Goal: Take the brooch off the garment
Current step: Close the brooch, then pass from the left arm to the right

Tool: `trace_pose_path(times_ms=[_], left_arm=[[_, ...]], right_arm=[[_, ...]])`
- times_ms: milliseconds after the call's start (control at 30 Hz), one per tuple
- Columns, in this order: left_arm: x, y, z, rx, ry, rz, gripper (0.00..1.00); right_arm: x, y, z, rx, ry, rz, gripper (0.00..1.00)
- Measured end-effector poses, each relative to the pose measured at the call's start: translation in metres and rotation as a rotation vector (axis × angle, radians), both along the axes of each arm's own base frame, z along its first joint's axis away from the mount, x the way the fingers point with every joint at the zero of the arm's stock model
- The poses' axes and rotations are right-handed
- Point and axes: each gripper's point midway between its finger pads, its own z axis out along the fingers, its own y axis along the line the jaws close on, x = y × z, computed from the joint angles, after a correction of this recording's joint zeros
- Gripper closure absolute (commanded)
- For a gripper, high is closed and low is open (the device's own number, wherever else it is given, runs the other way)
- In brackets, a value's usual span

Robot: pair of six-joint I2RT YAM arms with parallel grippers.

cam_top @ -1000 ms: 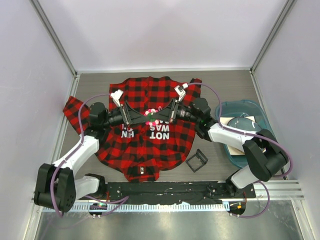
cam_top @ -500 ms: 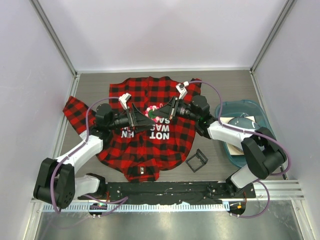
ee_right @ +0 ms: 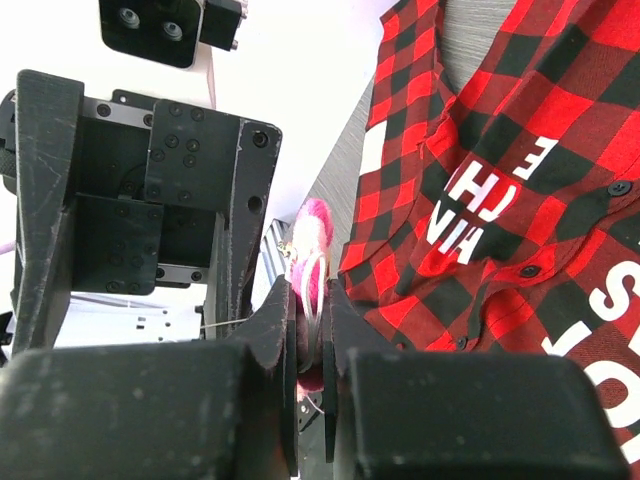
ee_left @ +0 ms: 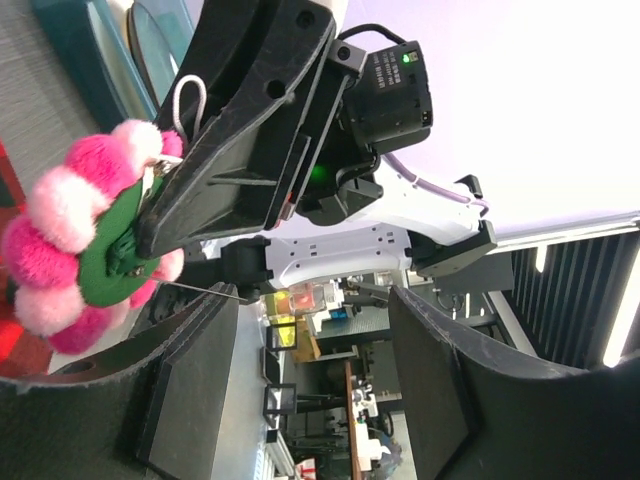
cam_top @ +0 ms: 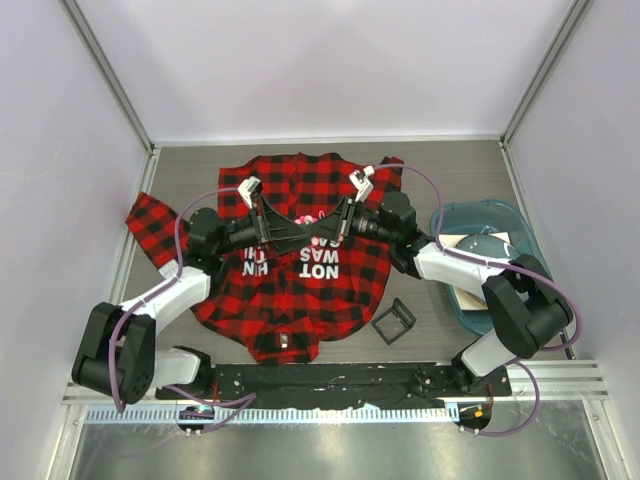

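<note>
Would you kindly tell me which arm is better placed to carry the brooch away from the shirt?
Right: the right gripper is shut on the brooch, while the left gripper is open and holds nothing.

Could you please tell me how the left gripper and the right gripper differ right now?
The right gripper is shut on the brooch; the left gripper is open and holds nothing. In the top view, the right gripper reaches in from the right and the left gripper from the left. Both are over the garment, tips pointing at each other.
</note>
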Motion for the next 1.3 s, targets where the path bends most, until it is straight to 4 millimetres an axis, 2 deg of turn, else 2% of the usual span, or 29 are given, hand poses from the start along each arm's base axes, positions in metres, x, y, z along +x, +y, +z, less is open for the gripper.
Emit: trace_pose_path(times_ms=[133, 333, 567, 700, 867, 1067, 1133, 1167, 1267, 1300], left_arm=[[0.001, 0.000, 0.006, -0.019, -0.001, -0.002, 0.33], [0.016, -0.005, 0.018, -0.039, -0.023, -0.005, 0.34], [0.023, 0.000, 0.018, -0.051, -0.011, -0.010, 0.34], [0.018, 0.004, 0.023, -0.052, -0.032, -0.022, 0.34], [0.002, 0.012, 0.039, -0.015, -0.104, -0.029, 0.34], [0.009, 0.036, 0.060, 0.206, -0.264, 0.149, 0.20], [0.011, 0.041, 0.054, 0.271, -0.284, 0.183, 0.17], [0.010, 0.042, 0.044, 0.287, -0.261, 0.176, 0.18], [0.006, 0.040, 0.009, 0.297, -0.160, 0.135, 0.19], [0.007, 0.039, -0.012, 0.302, -0.091, 0.122, 0.19]], right_arm=[[-0.003, 0.002, -0.001, -0.004, -0.002, 0.009, 0.99], [-0.008, 0.007, 0.001, 0.025, 0.005, 0.033, 0.99], [-0.020, 0.008, -0.012, 0.078, 0.103, 0.077, 0.99], [-0.027, 0.004, -0.020, 0.117, 0.167, 0.104, 0.99], [-0.031, -0.003, -0.029, 0.146, 0.233, 0.116, 0.99], [-0.032, -0.012, -0.021, 0.215, 0.257, 0.147, 0.99], [-0.033, -0.013, -0.020, 0.229, 0.260, 0.164, 0.99], [-0.034, -0.013, -0.019, 0.234, 0.258, 0.173, 0.99], [-0.035, -0.015, -0.016, 0.248, 0.257, 0.189, 0.99], [-0.035, -0.016, -0.015, 0.250, 0.253, 0.191, 0.99]])
